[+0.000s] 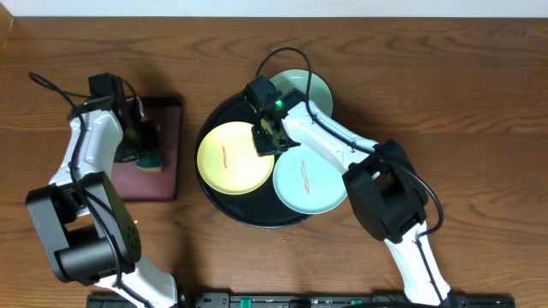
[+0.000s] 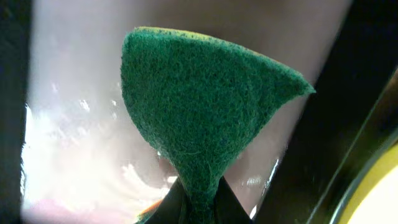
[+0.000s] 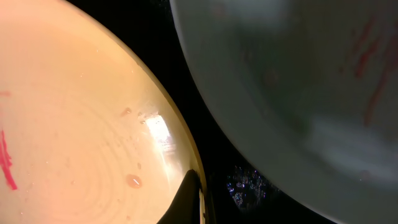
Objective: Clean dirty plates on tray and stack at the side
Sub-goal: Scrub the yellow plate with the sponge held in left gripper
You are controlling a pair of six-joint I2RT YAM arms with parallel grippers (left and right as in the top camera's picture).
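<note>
The yellow plate [image 1: 233, 158], near mint plate [image 1: 308, 181] and far mint plate [image 1: 314, 85] all lie on the black tray [image 1: 257, 219] mid-counter, toward the far edge. Red smears mark the first two, so we judge nothing cleaned or stacked. Our right gripper [image 1: 267, 137] sits at the yellow rim; we cannot tell its grip. Our left gripper [image 1: 144, 147] clenches a green sponge [image 2: 199, 112] above the maroon tray [image 1: 167, 145] near the left edge.

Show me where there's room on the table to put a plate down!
Most bare wood lies right of the black tray, toward the far corner of the table. The strip between it and the maroon tray is narrow. The black tray itself is crowded: three plates and the right gripper.
</note>
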